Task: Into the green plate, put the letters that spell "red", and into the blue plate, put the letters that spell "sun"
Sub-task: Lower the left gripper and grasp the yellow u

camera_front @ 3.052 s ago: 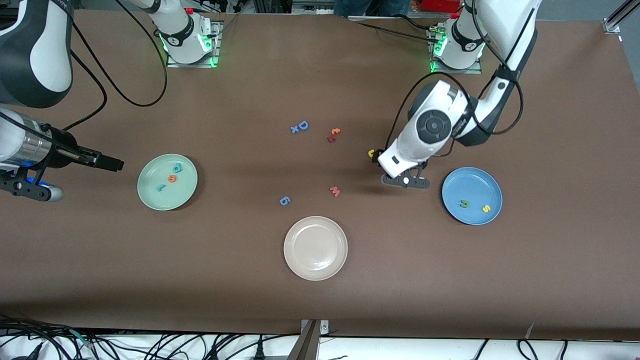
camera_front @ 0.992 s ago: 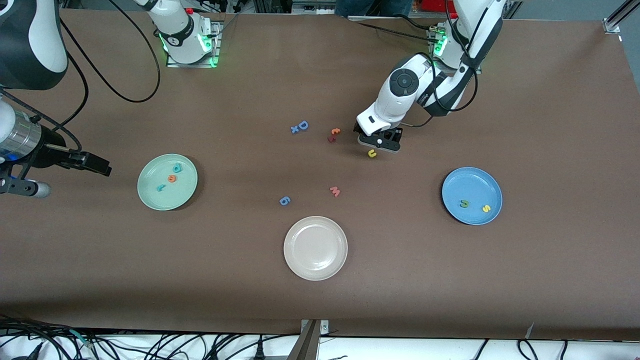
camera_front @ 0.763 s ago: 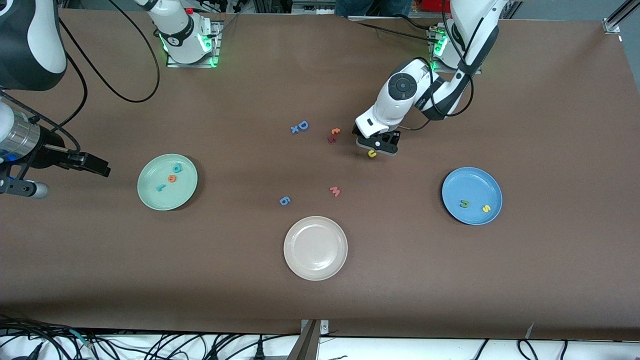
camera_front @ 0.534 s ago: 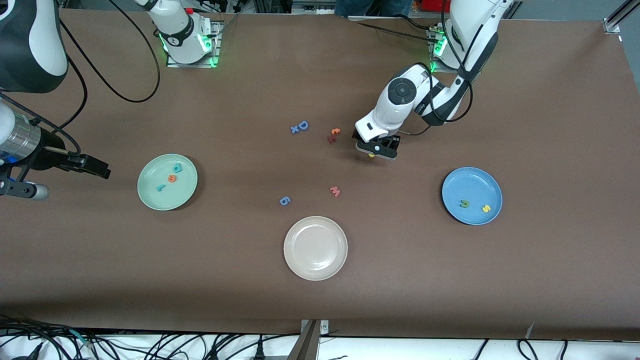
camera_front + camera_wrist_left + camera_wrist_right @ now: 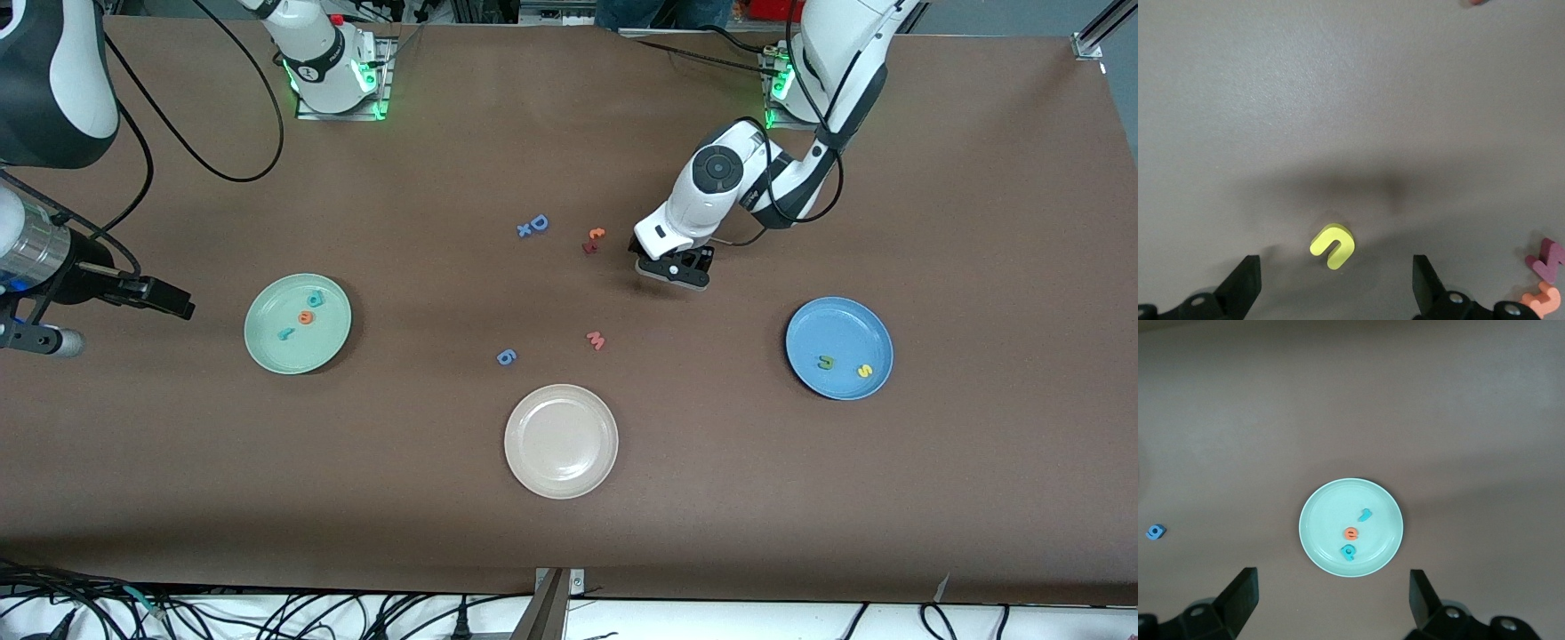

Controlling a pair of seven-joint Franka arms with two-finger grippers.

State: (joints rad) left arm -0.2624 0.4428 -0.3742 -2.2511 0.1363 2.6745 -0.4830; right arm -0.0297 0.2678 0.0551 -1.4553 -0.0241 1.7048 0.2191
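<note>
Brown table (image 5: pixel 978 489), near to far: we count three plates; the blue plate (image 5: pixel 805 329) at mid-right holds n and s, the green plate (image 5: pixel 267 351) at mid-left holds r, e, d. The u (image 5: pixel 1332 245) lies between our left gripper's (image 5: pixel 673 269) open fingers at upper centre. Our right gripper (image 5: pixel 1331 603) waits open.

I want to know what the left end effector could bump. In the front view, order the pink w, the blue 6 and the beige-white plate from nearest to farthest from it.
From the left end effector:
1. Pink w, on the table, nearer the camera.
2. Blue 6, toward the right arm's end.
3. Beige-white plate, nearest the camera.
</note>
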